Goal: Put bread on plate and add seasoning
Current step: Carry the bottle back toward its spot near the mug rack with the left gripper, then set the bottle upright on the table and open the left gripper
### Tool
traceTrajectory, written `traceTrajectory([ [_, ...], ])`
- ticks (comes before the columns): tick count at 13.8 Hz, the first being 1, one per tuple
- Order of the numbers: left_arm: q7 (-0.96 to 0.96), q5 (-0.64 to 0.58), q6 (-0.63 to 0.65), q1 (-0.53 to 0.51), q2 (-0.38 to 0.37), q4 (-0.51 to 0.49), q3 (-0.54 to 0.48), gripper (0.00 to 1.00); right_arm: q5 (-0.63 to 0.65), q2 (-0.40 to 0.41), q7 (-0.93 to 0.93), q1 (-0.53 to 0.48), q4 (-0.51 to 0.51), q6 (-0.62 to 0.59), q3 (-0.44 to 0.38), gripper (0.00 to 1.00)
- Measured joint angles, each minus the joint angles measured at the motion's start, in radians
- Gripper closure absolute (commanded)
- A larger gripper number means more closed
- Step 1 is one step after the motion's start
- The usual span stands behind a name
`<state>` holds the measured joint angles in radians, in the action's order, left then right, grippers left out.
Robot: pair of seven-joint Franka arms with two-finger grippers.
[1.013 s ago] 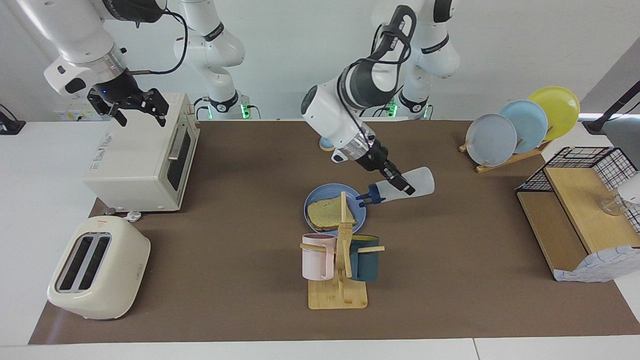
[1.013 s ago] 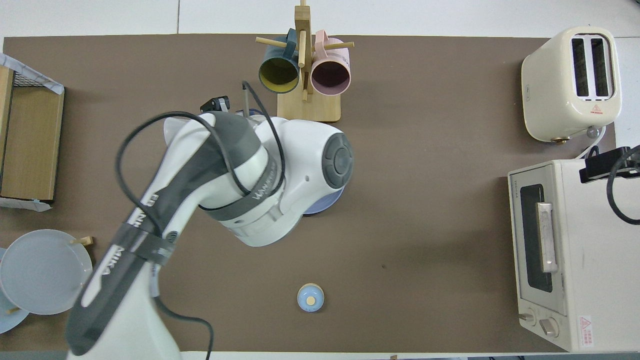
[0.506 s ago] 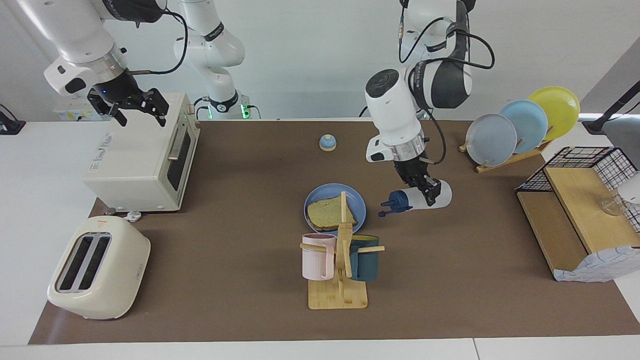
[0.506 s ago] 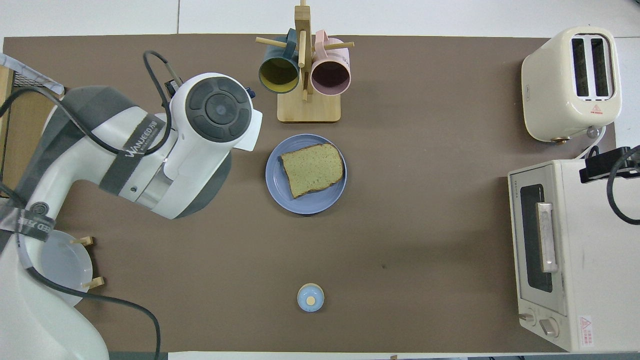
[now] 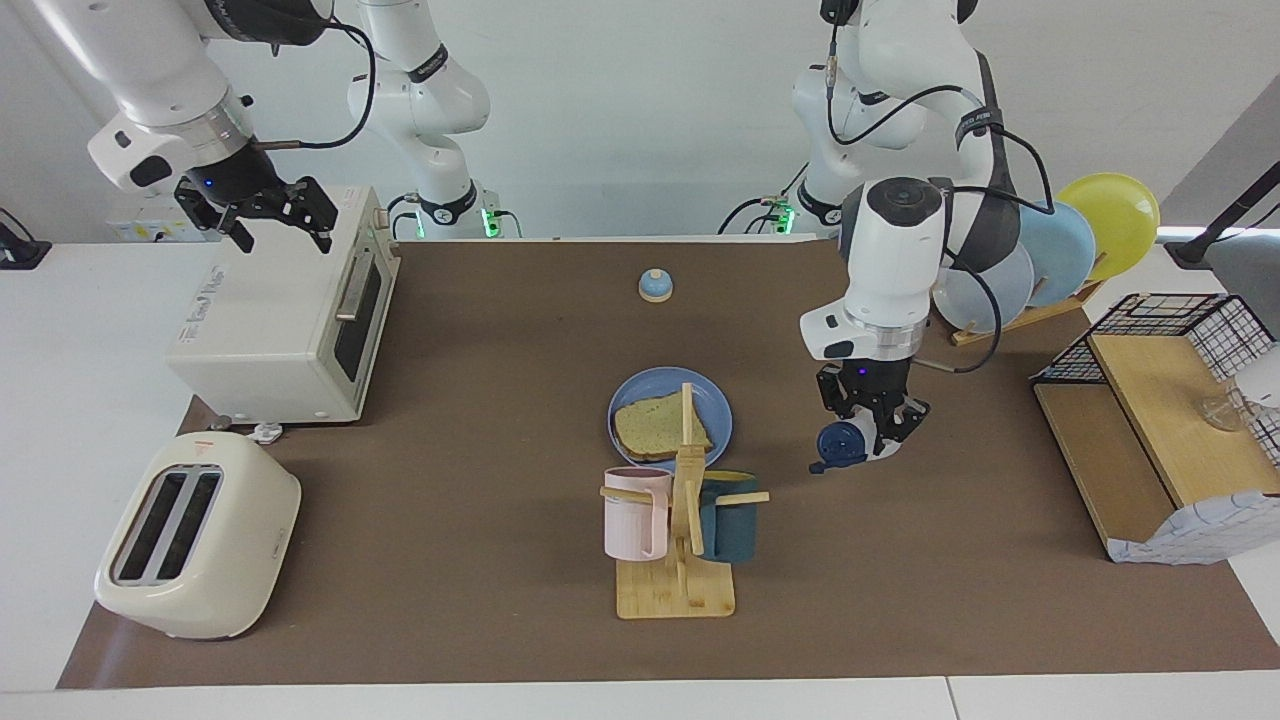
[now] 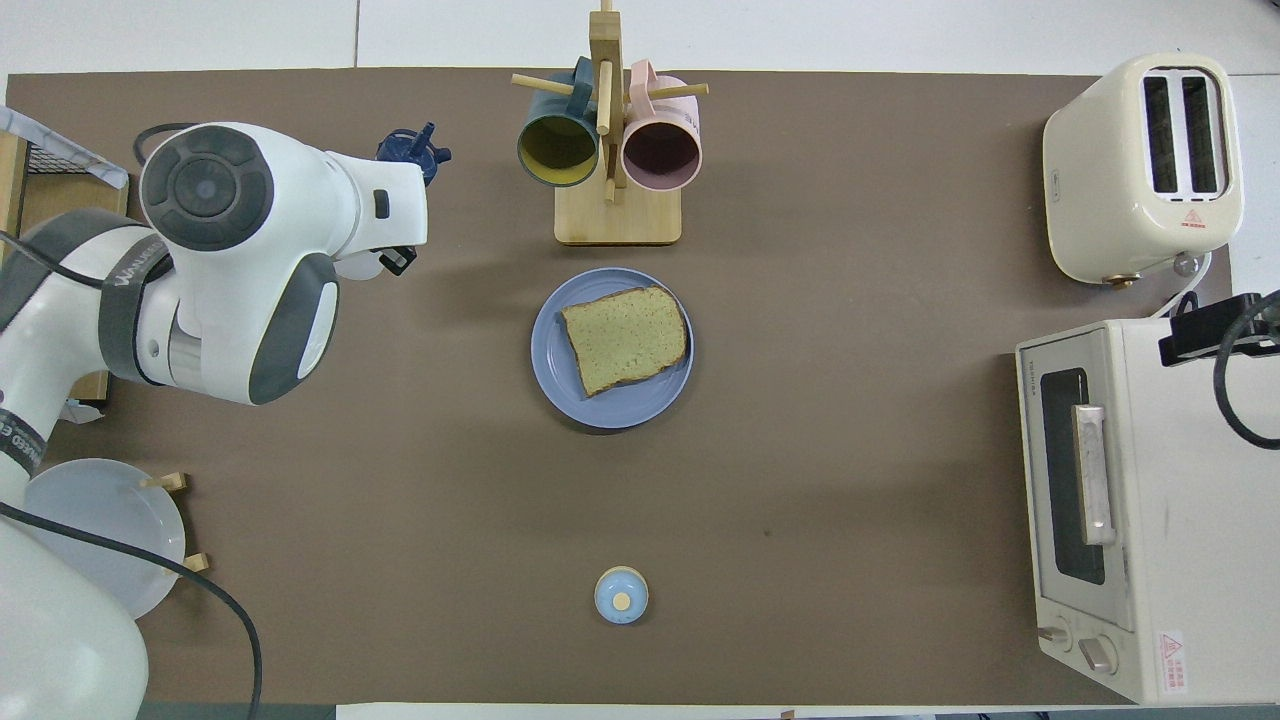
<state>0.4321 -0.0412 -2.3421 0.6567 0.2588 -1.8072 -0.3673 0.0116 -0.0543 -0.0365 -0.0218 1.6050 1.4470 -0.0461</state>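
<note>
The bread point(image 5: 660, 426) point(image 6: 625, 338) lies flat on the periwinkle-blue plate point(image 5: 716, 400) point(image 6: 562, 390) in the middle of the table. My left gripper point(image 5: 872, 424) hangs low over the brown mat beside the plate, toward the left arm's end. It is shut on the seasoning point(image 5: 840, 444), a whitish bottle held tilted with its navy cap point(image 6: 410, 156) pointing away from the robots. In the overhead view the left arm hides most of the gripper. My right gripper point(image 5: 262, 212) waits open over the toaster oven point(image 5: 285, 310), holding nothing.
A wooden mug rack point(image 5: 678, 585) with a pink and a teal mug stands just past the plate, farther from the robots. A toaster point(image 5: 195, 535) sits beside the oven. A small blue bell point(image 5: 654, 286), a plate rack point(image 5: 1040, 250) and a wooden shelf with wire basket point(image 5: 1150, 430) are also here.
The left arm has swung away from over the plate toward its own end of the table, carrying the bottle and lowering it. The bread is now uncovered in the overhead view. The right arm is still.
</note>
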Motion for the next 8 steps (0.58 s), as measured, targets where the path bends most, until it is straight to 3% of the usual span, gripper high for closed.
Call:
traceTrajectory([
  [3,-0.098,0.1,-0.271,-0.009,-0.029,-0.145,0.001,1.0,0.0,0.0,0.0,0.0,0.0,0.0,0.0,0.0],
  [8,-0.306,0.119,-0.633,-0.009,-0.058,-0.335,0.009,1.0,0.0,0.0,0.0,0.0,0.0,0.0,0.0,0.0],
])
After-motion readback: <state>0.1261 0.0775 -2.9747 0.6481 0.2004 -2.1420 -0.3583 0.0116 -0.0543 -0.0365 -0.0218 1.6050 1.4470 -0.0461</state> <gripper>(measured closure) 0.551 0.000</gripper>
